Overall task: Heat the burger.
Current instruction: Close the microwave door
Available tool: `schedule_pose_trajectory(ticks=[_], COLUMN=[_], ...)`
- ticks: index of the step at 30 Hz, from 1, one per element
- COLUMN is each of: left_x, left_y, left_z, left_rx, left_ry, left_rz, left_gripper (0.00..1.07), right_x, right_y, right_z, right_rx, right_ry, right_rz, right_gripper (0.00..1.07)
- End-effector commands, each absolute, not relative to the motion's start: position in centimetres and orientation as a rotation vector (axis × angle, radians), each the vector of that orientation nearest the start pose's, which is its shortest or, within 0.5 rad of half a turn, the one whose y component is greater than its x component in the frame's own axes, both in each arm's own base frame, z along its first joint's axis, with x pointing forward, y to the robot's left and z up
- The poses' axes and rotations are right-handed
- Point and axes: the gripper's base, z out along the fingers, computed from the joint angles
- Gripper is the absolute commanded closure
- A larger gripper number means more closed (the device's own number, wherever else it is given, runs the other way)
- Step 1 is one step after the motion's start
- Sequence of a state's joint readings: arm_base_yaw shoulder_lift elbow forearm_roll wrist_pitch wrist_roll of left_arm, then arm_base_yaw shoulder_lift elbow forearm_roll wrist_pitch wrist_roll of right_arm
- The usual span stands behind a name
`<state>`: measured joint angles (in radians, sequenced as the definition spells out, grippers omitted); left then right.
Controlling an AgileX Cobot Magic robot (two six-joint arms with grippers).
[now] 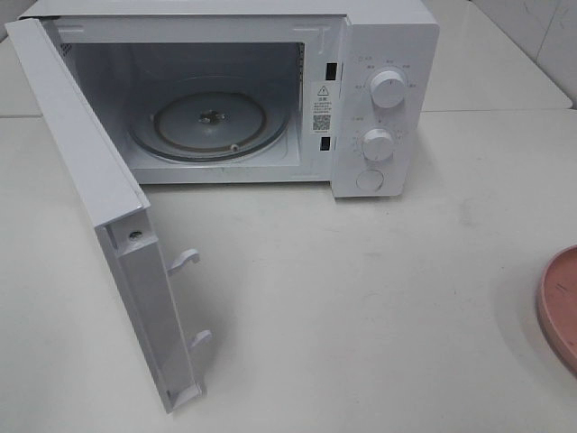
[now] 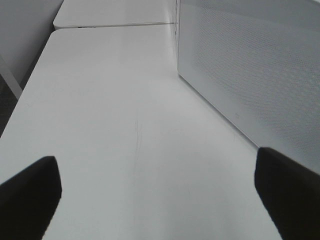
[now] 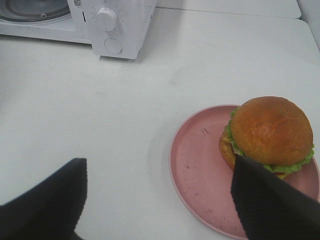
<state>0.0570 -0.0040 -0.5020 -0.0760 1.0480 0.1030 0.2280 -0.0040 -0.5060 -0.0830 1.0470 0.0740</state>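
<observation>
The burger (image 3: pixel 270 130), with a golden-brown bun and a green lettuce edge, sits on the round pink plate (image 3: pixel 195 165). In the right wrist view my right gripper (image 3: pixel 157 165) is open above the table. One finger (image 3: pixel 265 200) overlaps the burger's near side and the other stands far off over bare table. In the exterior view only the plate's rim (image 1: pixel 561 302) shows at the right edge, and the burger and both grippers are out of view. My left gripper (image 2: pixel 156 160) is open over bare table with nothing between its fingers.
The white microwave (image 1: pixel 388 54) stands at the back, its door (image 1: pixel 81 180) swung wide to the left. The glass turntable (image 1: pixel 209 122) inside carries nothing. Two knobs and a button are on its right panel. The door's perforated face (image 2: pixel 260 75) stands close beside the left gripper.
</observation>
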Motion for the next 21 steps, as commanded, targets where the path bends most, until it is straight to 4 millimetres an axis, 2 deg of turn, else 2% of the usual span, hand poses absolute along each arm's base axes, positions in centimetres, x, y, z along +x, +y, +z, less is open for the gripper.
schedule_pose_trajectory(ticks=[1,21], left_x=[-0.75,-0.75], left_y=[-0.68,-0.68], left_z=[27.88,27.88], left_rx=[0.044,0.044], left_ry=[1.996,1.996], left_rz=[0.005,0.005], left_gripper=[0.03,0.03], right_x=[-0.80,-0.80], right_y=[-0.86,-0.86], right_z=[28.09,28.09], right_rx=[-0.157,-0.155], right_ry=[1.976,1.976], right_rz=[0.081,0.082], right_gripper=[0.31,0.31])
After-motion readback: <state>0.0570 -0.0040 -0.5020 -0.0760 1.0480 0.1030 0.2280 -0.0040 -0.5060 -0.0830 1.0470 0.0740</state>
